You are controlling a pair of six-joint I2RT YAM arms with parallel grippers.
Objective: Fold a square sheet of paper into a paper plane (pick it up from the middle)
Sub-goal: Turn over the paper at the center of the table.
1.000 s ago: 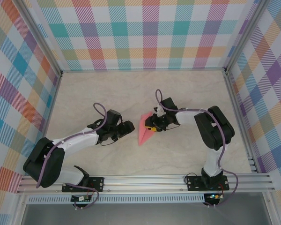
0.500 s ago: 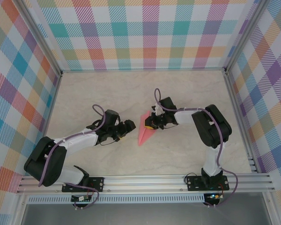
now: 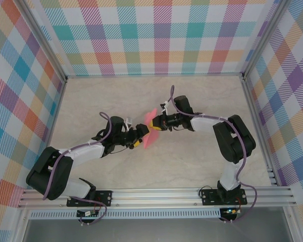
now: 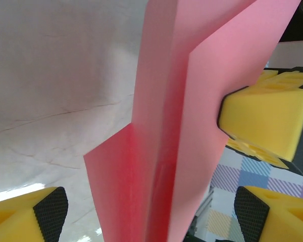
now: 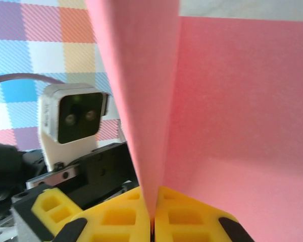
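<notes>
The paper plane (image 3: 149,139) is salmon-pink, matte and unprinted. It is folded along a centre crease into a narrow pointed shape. In the top view it is held up off the pale marbled tabletop (image 3: 192,166), between the two arms.

The right claw (image 3: 152,122) is at the plane's right side and clenched on it. In its own wrist view the two yellow foam pads (image 5: 116,222) meet at the bottom, and the crease edge of the plane (image 5: 232,101) rises from the seam between them. One flap is seen nearly edge-on and the other spreads broad and flat to the right.

The left claw (image 3: 140,136) is on the plane's left side and released. In its wrist view the black-tipped yellow fingers (image 4: 49,210) are spread wide, with the layered plane (image 4: 161,126) standing upright between them and touching neither. To the right of the plane in that view, the right claw's pads (image 4: 265,118) pinch its outer layer. The tabletop (image 4: 55,75) lies behind the plane.
</notes>
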